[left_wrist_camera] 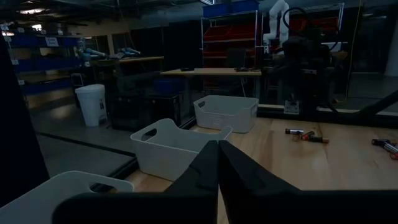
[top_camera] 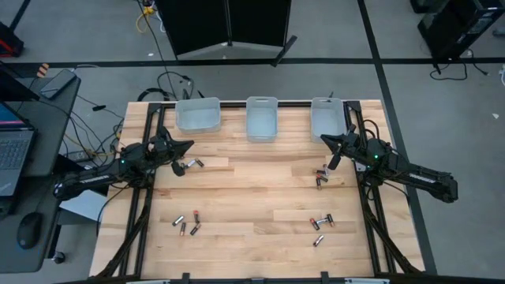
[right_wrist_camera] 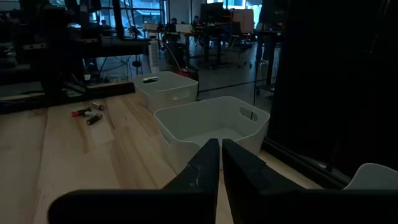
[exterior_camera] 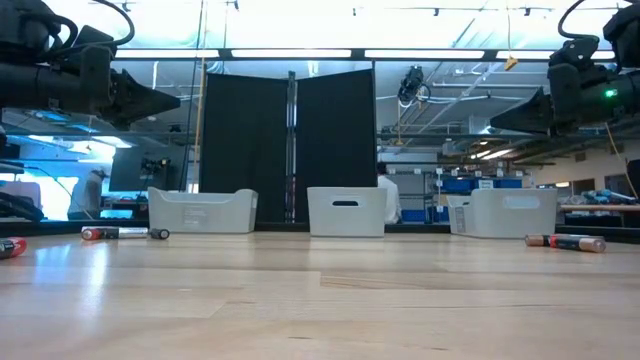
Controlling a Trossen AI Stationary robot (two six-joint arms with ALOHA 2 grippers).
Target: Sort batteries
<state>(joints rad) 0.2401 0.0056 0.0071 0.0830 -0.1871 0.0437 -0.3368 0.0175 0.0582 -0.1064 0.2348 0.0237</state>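
Left gripper (top_camera: 183, 147) hovers at the far left, jaws together, holding nothing; a cluster of batteries (top_camera: 194, 163) lies just beside it, at mixed angles. Three empty bins (top_camera: 262, 118) line the far edge. Batteries near left (top_camera: 188, 223) and batteries near right (top_camera: 322, 224) lie scattered at mixed angles. Right gripper (top_camera: 334, 144) hovers far right, jaws together and empty, near a battery cluster (top_camera: 320, 177) lying on the table. Judgement: sorting has not begun; the next move calls for opening the jaws and descending crosswise to a battery's axis.
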